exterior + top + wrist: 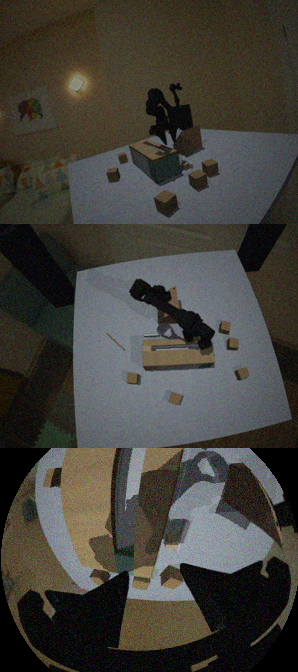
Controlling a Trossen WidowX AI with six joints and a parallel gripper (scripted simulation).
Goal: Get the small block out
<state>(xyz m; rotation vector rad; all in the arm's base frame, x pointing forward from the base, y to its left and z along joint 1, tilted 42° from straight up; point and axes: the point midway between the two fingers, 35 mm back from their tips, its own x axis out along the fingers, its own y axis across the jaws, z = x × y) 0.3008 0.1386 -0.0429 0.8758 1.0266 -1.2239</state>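
The wooden-topped box (173, 358) (153, 151) (85, 508) stands upright, with a long slot in its top. My gripper (170, 142) (154, 571) is open and empty, pointing down beside the box's back right part. In the top view the arm hides the fingertips. A small block-like shape (186, 165) (176, 536) shows on the table close behind the box's right end, mostly in shadow; it looks like the small block, but the picture is too grainy to be sure. No block can be made out inside the box through the slot.
Loose wooden cubes stand around the box, among them one (225, 327) (210, 167) and another (232, 344) (198, 180) off its right end. A brown wedge-like piece (173, 299) (189, 141) stands behind it. A thin stick (115, 342) lies to the left.
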